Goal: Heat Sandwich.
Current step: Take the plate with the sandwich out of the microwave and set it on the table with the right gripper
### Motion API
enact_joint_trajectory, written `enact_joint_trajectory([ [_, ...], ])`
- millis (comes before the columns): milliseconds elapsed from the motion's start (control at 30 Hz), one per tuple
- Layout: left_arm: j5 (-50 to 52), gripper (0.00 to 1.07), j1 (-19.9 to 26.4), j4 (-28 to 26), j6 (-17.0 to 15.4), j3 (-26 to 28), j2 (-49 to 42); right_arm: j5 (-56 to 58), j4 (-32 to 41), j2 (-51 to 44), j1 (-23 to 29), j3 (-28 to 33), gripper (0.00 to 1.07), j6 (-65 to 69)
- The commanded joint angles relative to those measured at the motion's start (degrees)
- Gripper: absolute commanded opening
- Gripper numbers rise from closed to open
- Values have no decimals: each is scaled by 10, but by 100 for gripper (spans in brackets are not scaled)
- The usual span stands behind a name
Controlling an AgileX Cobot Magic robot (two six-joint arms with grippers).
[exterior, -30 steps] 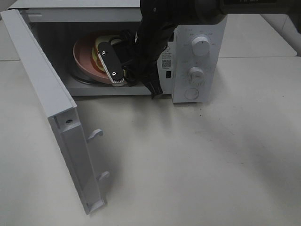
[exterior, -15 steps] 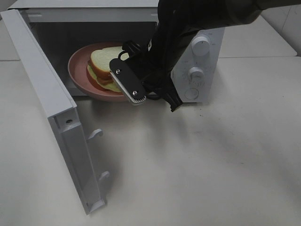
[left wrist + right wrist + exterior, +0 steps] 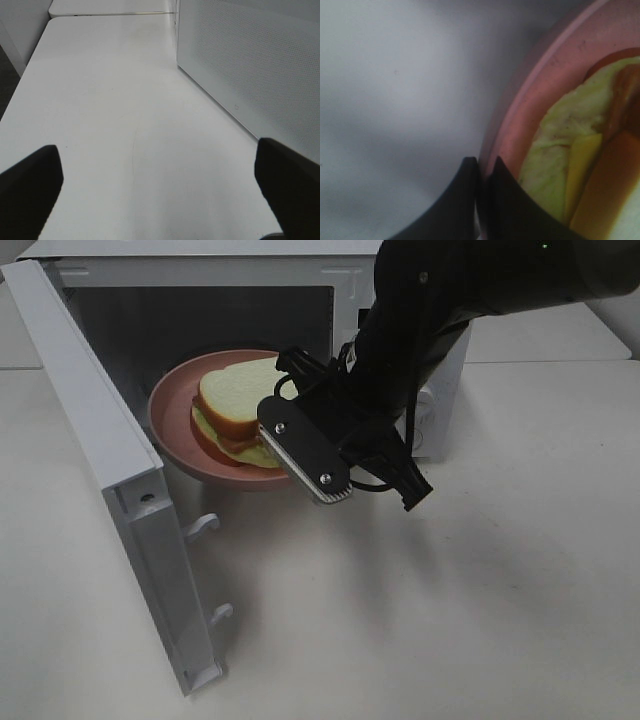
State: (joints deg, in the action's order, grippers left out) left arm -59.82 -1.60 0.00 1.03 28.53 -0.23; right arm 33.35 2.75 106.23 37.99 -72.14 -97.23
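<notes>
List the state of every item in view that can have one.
Microwave door: swung wide open.
Pink plate: gripped at its rim, tilted, partway out of the microwave.
Sandwich: on the plate, filling sticking out.
Right tool: shut on the plate's rim.
Left tool: open, holding nothing, above bare table.

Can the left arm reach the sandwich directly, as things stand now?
Probably not. The open microwave door stands between the left side and the sandwich, and the left gripper faces only bare table. The right gripper already pinches the pink plate rim.
</notes>
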Motion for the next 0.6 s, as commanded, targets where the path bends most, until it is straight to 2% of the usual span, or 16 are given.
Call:
enact_joint_trajectory([
  [33, 9, 101, 3, -5, -1, -2, -15, -15, -3, -24, 5, 19, 0, -3],
  [300, 9, 101, 3, -5, -1, -2, -15, -13, -41, -103, 9, 95, 0, 48],
  [467, 9, 101, 3, -5, -1, -2, -15, -11, -54, -129, 9, 118, 0, 63],
  [600, 9, 101, 3, -5, -1, -2, -15, -3, -84, -184, 9, 175, 0, 91],
])
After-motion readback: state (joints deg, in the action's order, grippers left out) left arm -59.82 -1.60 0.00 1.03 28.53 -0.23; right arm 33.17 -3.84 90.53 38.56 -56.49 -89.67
